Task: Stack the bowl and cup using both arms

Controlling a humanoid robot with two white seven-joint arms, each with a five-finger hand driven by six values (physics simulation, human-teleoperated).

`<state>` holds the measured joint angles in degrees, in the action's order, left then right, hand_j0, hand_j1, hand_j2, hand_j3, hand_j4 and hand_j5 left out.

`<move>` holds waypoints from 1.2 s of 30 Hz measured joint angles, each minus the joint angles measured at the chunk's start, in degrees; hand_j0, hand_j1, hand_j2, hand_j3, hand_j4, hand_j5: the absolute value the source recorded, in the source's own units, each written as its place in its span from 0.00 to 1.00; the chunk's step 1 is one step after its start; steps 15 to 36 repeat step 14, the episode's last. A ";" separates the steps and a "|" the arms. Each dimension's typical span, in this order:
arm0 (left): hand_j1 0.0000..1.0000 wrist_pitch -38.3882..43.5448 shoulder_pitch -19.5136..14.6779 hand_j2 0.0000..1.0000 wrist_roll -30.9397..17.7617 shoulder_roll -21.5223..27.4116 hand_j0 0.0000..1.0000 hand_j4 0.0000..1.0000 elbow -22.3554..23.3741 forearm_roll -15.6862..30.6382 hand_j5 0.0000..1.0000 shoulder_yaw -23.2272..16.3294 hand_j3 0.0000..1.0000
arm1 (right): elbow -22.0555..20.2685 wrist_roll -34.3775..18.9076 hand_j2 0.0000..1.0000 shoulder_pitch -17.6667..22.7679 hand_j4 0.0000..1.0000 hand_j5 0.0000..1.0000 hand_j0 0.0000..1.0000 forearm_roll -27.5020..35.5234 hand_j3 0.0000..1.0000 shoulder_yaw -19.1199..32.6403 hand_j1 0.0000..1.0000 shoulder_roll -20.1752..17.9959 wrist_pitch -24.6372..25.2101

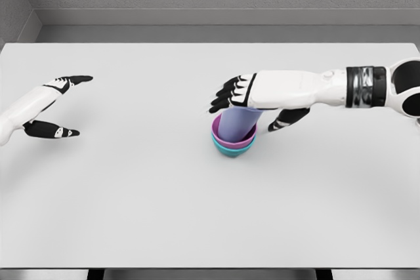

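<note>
Stacked bowls (233, 143) are sitting under the right hand (252, 100), whose fingers are grasping the cup (237, 123) tilted; releasing askew risks toppling. Left hand (52, 106) is resting spread.

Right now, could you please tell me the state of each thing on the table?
Lavender cup: tilted, inside the purple bowl, held.
Purple bowl: upright, nested in the teal bowl.
Teal bowl: upright, on the table.
Right robot hand: grasping the cup.
Left robot hand: open, empty.
</note>
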<state>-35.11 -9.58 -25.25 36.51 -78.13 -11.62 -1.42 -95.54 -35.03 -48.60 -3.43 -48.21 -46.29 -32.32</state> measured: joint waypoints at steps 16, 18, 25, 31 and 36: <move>1.00 0.00 0.09 1.00 -0.77 -0.61 1.00 1.00 -0.24 0.13 1.00 0.00 1.00 | 8.56 0.00 1.00 7.30 1.00 1.00 1.00 5.37 1.00 12.97 1.00 -13.29 -2.79; 1.00 0.00 0.09 1.00 -0.77 -0.61 1.00 1.00 -0.24 0.13 1.00 0.00 1.00 | 8.56 0.00 1.00 7.30 1.00 1.00 1.00 5.37 1.00 12.97 1.00 -13.29 -2.79; 1.00 0.00 0.09 1.00 -0.77 -0.61 1.00 1.00 -0.24 0.13 1.00 0.00 1.00 | 8.56 0.00 1.00 7.30 1.00 1.00 1.00 5.37 1.00 12.97 1.00 -13.29 -2.79; 1.00 0.00 0.09 1.00 -0.77 -0.61 1.00 1.00 -0.24 0.13 1.00 0.00 1.00 | 8.56 0.00 1.00 7.30 1.00 1.00 1.00 5.37 1.00 12.97 1.00 -13.29 -2.79; 1.00 0.00 0.09 1.00 -0.77 -0.61 1.00 1.00 -0.24 0.13 1.00 0.00 1.00 | 8.56 0.00 1.00 7.30 1.00 1.00 1.00 5.37 1.00 12.97 1.00 -13.29 -2.79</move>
